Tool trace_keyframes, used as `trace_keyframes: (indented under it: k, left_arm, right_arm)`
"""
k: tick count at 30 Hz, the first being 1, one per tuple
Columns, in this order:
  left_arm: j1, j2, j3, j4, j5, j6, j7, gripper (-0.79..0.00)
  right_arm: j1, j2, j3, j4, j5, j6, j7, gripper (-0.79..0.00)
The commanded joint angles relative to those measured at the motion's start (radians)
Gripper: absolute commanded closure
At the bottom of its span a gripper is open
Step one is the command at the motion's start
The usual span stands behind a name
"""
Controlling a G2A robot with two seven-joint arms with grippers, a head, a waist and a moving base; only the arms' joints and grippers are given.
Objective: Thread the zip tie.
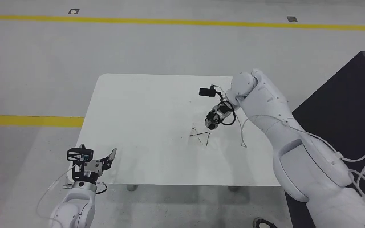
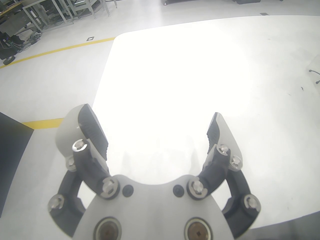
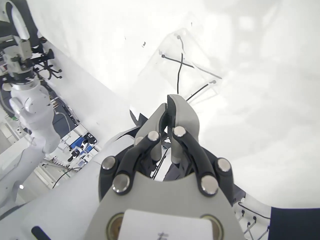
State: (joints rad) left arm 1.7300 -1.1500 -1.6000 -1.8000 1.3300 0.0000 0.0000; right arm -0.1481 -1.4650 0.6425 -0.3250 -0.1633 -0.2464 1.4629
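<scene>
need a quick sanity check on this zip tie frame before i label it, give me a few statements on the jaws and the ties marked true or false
1. The left arm has its jaws open. True.
2. The right arm has its jaws spread wide. False: they are shut.
3. Black zip ties lie crossed on the white table. True.
4. The left arm is directly over the zip ties. False: it is at the table's near left corner, far from them; the right arm is the one near them.

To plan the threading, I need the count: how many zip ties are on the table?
3 zip ties, it seems, clustered on the table by the right gripper: two crossed, one beside them. Others may be hidden.
</scene>
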Motion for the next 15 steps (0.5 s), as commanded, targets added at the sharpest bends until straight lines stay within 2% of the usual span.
trace_keyframes:
  k: [1, 4, 6, 9, 12, 15]
  left_arm:
    - [0.000, 0.000, 0.000, 0.000, 0.000, 0.000, 0.000, -0.785]
    - [0.000, 0.000, 0.000, 0.000, 0.000, 0.000, 0.000, -0.785]
    - [0.000, 0.000, 0.000, 0.000, 0.000, 0.000, 0.000, -0.785]
    - [0.000, 0.000, 0.000, 0.000, 0.000, 0.000, 0.000, -0.785]
    - [0.000, 0.000, 0.000, 0.000, 0.000, 0.000, 0.000, -0.785]
    - [0.000, 0.000, 0.000, 0.000, 0.000, 0.000, 0.000, -0.785]
  right_arm:
    - [-0.023, 0.009, -0.001, -0.073, -0.017, 0.061, -0.008, 0.000]
    - [-0.077, 0.019, -0.010, -0.219, -0.054, 0.171, -0.024, 0.000]
    - [-0.109, 0.027, -0.008, -0.307, -0.060, 0.229, -0.018, -0.154]
    - [-0.139, 0.034, -0.015, -0.402, -0.096, 0.330, -0.022, -0.175]
    - [-0.152, 0.033, -0.039, -0.432, -0.160, 0.471, -0.027, -0.151]
    - [-0.154, 0.029, -0.056, -0.431, -0.191, 0.524, -0.011, -0.145]
